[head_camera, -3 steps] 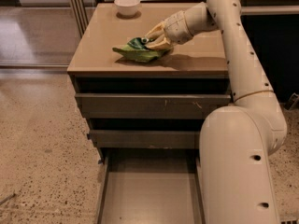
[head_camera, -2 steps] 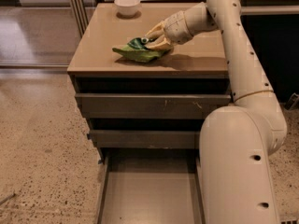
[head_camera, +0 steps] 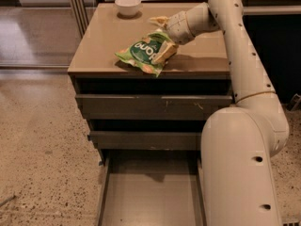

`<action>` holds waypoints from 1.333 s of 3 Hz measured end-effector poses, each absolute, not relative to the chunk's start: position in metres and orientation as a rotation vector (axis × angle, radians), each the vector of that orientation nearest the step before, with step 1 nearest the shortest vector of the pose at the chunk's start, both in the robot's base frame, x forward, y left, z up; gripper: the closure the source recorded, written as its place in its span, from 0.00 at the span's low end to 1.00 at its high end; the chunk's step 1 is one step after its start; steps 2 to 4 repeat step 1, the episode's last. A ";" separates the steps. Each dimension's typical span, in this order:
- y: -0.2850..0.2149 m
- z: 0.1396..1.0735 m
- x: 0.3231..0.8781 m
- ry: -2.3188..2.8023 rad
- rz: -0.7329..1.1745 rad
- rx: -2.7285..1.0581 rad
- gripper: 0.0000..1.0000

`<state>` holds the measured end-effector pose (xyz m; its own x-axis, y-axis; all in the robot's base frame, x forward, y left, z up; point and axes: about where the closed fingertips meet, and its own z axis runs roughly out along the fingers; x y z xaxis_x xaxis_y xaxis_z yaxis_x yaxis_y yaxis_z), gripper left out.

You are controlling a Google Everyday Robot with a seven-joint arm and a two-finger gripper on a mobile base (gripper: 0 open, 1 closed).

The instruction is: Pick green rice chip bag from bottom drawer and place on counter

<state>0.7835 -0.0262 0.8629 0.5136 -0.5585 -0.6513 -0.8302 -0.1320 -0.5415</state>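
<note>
The green rice chip bag [head_camera: 141, 54] lies on the counter [head_camera: 106, 39] near its front edge, with the dark round logo facing up. My gripper [head_camera: 162, 36] is just above the bag's right end, reaching in from the right. It is open: one finger [head_camera: 159, 20] is raised clear above the bag and the other finger [head_camera: 164, 52] rests against the bag's right end. The bottom drawer [head_camera: 150, 197] is pulled out below, and its grey floor shows nothing in it.
A small white bowl [head_camera: 128, 5] stands at the counter's back edge. The two upper drawers [head_camera: 150, 106] are closed. My white arm and base [head_camera: 240, 164] fill the right side. A speckled floor [head_camera: 42, 149] lies to the left.
The fingers have spread apart from their grip on the bag. The bag now lies flatter on the counter with its logo up.
</note>
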 end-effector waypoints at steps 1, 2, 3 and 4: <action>-0.026 0.863 0.783 1.158 0.363 -1.815 0.00; -0.026 0.863 0.783 1.158 0.363 -1.815 0.00; -0.026 0.863 0.783 1.158 0.363 -1.815 0.00; -0.026 0.863 0.783 1.158 0.363 -1.815 0.00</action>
